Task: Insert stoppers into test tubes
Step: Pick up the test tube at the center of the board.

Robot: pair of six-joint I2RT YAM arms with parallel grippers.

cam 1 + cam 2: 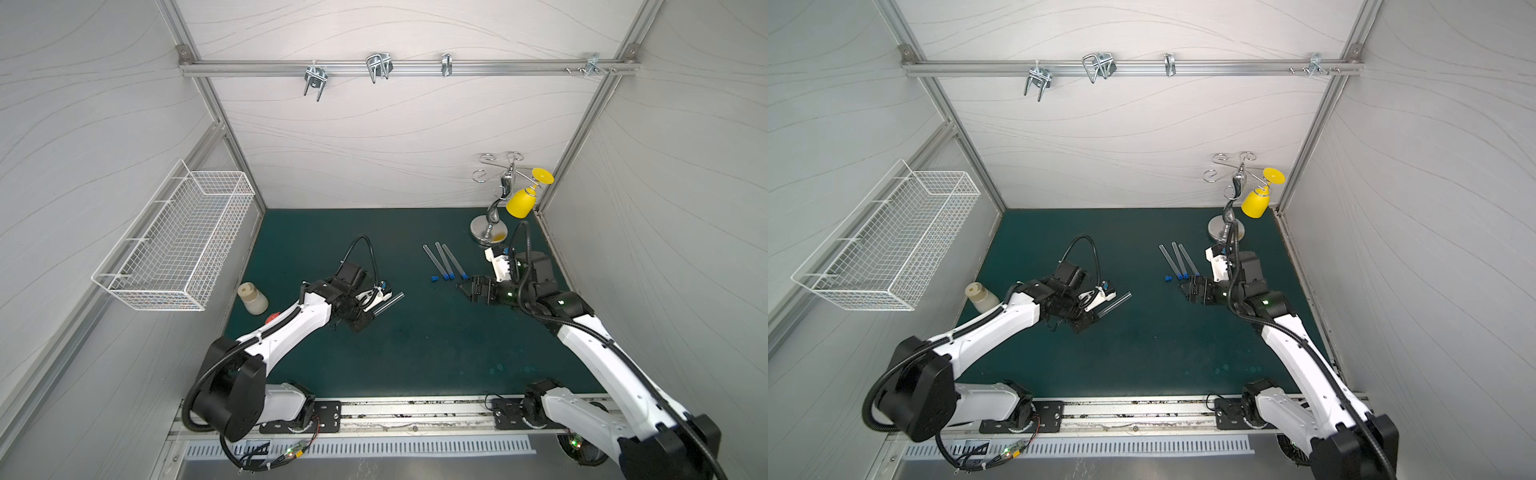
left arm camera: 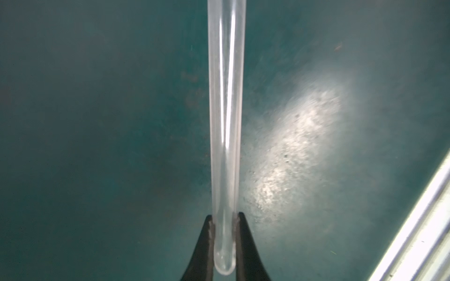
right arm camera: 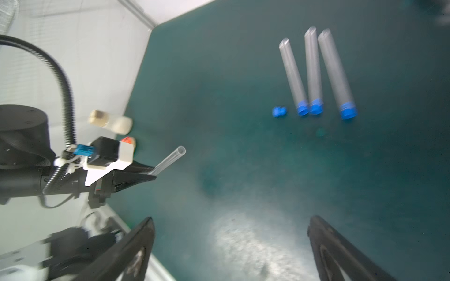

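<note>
My left gripper [image 2: 224, 216] is shut on the rounded end of a clear test tube [image 2: 225, 121]. That tube [image 1: 388, 303] sticks out over the green mat, its open mouth empty in the right wrist view [image 3: 181, 151]. Three more test tubes [image 1: 444, 259] lie side by side on the mat, each with a blue stopper [image 3: 348, 110] in its near end. One loose blue stopper [image 1: 433, 278] [image 3: 279, 111] lies just left of them. My right gripper [image 1: 463, 289] [image 3: 231, 219] hangs open and empty, close to the stoppered ends.
A squat cream-capped bottle [image 1: 252, 298] lies at the mat's left edge, with a small red object [image 1: 272, 318] beside it. A metal stand [image 1: 488, 232] holding a yellow cup [image 1: 520, 203] fills the back right corner. A white wire basket [image 1: 174, 245] hangs on the left wall.
</note>
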